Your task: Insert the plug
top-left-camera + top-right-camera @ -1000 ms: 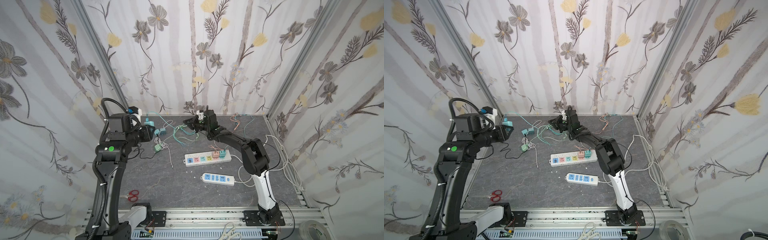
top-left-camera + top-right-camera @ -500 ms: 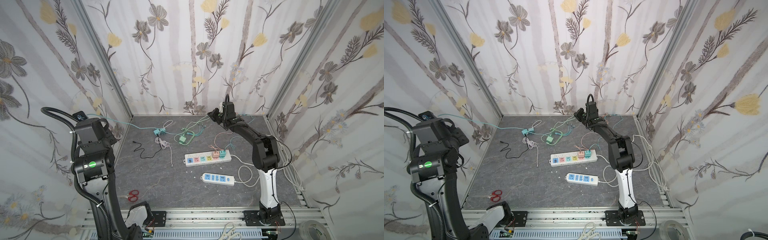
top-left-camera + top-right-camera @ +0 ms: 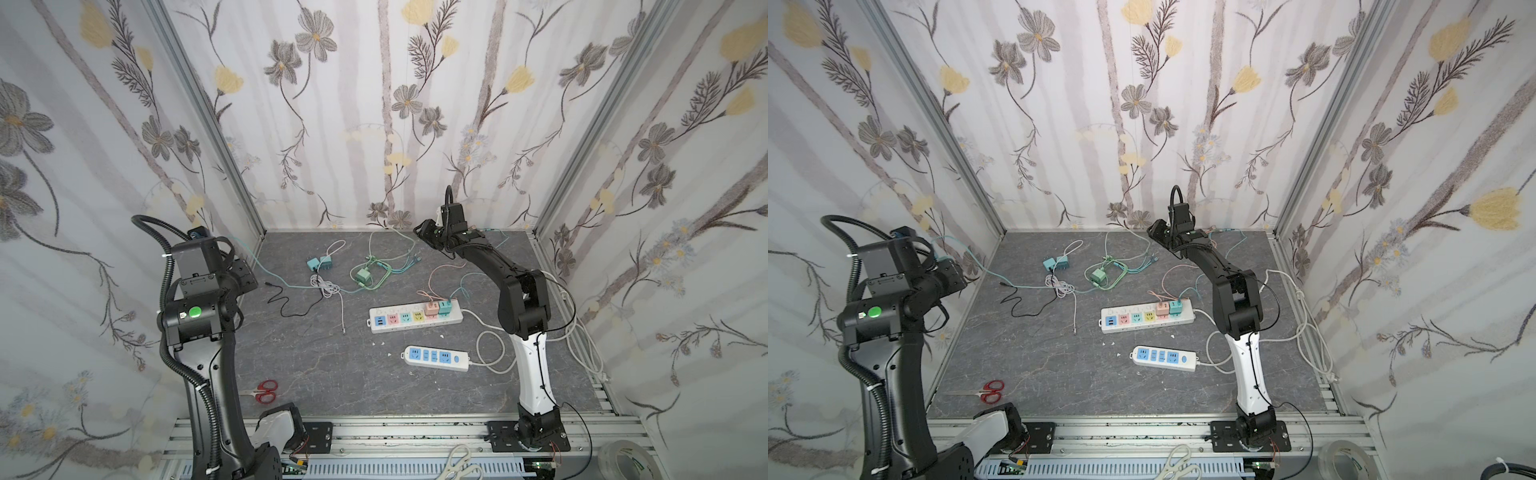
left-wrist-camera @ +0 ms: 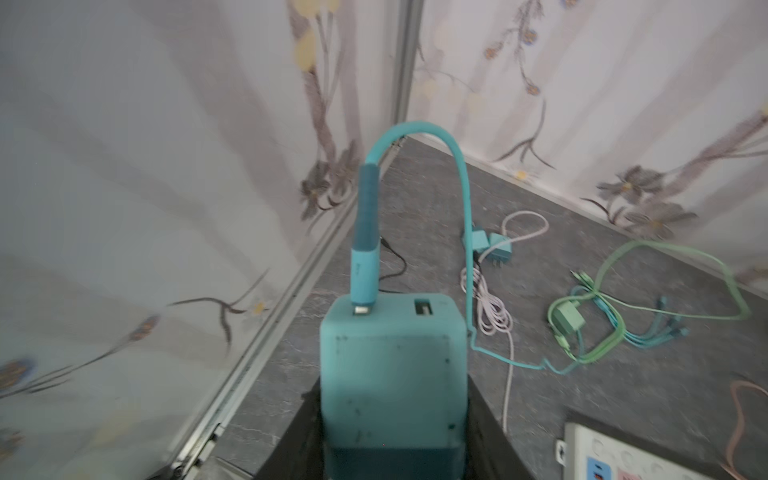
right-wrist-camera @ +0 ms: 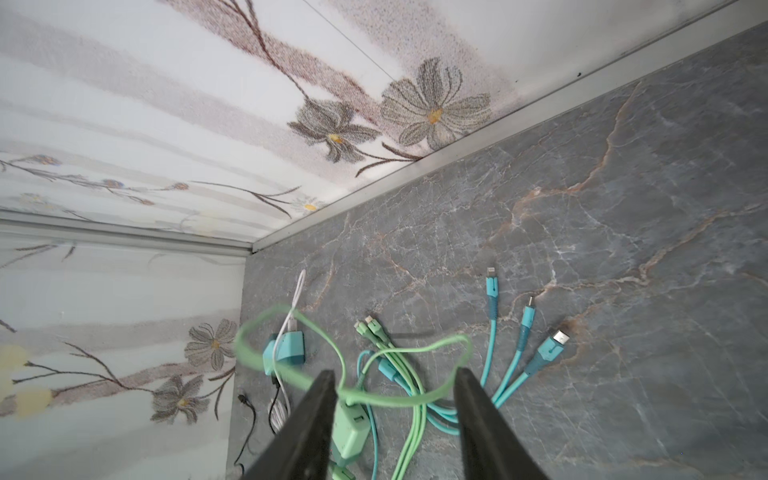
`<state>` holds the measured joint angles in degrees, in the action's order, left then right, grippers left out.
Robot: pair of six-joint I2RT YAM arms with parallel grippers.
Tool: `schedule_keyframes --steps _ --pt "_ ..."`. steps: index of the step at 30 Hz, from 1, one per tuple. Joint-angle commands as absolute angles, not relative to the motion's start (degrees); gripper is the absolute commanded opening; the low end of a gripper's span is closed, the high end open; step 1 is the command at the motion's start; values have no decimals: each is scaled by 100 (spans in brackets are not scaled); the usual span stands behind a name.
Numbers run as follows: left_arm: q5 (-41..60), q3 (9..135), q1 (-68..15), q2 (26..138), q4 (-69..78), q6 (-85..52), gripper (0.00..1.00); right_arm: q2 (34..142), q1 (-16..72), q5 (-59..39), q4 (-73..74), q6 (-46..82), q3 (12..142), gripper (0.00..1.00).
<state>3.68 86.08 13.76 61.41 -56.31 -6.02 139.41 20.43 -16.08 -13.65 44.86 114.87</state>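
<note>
My left gripper is shut on a teal charger, held up by the left wall. A teal USB plug sits in one of its two ports, and its cable trails across the floor. In a top view the charger shows at the arm's tip. My right gripper is open near the back wall, above a green cable loop and a green charger. The white power strip with coloured sockets lies mid-floor, carrying a pink charger and a teal one.
A second white strip with blue sockets lies nearer the front. Two teal chargers and a white coiled cable sit at back left, with loose teal cable ends by the green charger. Red scissors lie at front left. White cords run along the right wall.
My left arm has pulled back to the left wall with the teal charger. The right gripper moved right along the back wall and opened; the green cable now lies loose under it.
</note>
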Motion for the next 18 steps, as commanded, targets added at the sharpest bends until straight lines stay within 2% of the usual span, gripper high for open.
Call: schedule_keyframes --steps 1,2,3,7,11,18 --pt "1289 8589 917 6213 -5757 -664 0 13503 2095 -1432 -1778 4122 11298 74" --pt "1328 8619 757 6262 -5814 -666 0 13346 2122 -1389 -1797 4143 11134 95" --pt "1391 8657 636 6306 -5835 -681 0 13206 2147 -1386 -1772 4184 10985 99" --pt "1861 8842 131 6504 -5752 -806 0 12630 2320 -1754 -1318 4753 10243 99" --pt "2442 9012 -70 6601 -5396 -993 0 12234 2655 -2202 -106 6164 9299 99" --pt "3058 9165 -79 6568 -4910 -1343 0 12567 3419 -2771 1743 8339 8712 99"
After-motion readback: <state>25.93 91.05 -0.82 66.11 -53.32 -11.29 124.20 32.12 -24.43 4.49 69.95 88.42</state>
